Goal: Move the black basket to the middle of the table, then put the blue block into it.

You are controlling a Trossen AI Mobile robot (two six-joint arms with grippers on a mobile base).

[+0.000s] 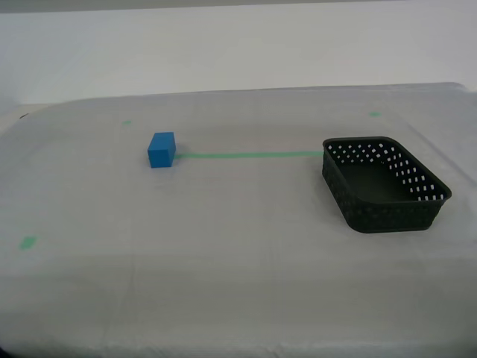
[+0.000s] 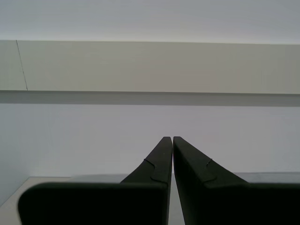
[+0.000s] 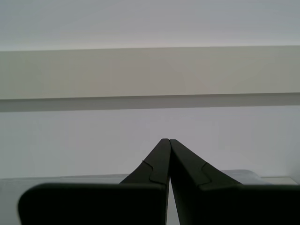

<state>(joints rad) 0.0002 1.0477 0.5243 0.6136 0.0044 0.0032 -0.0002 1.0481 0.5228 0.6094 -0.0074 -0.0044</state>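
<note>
The black basket (image 1: 385, 184) sits on the tabletop (image 1: 223, 246) near its edge at the exterior view's right, upright and turned at a slant to the tabletop's edges, its open top showing a dark floor with nothing seen inside. Its perforated walls show round holes, and the wall nearest the camera hides the front strip of that floor. A thin green tape line (image 1: 250, 155) runs across the cloth from the basket's far corner to the blue block (image 1: 161, 149), which stands well apart from the basket, toward the exterior view's left and nearer the far edge than the near one. The block touches the end of the line. Small green marks (image 1: 27, 242) dot the cloth — one near the near edge at the exterior view's left, two faint ones by the far edge.

No arm shows in the exterior view. My first gripper (image 3: 165, 140) is clenched, its fingertips meeting at the tip, grasping nothing. My second gripper (image 2: 169, 138) is likewise closed, a hairline gap between its fingers, empty — both wrist views face a pale wall (image 2: 150, 65), with only a sliver of tabletop visible behind the fingers.
</note>
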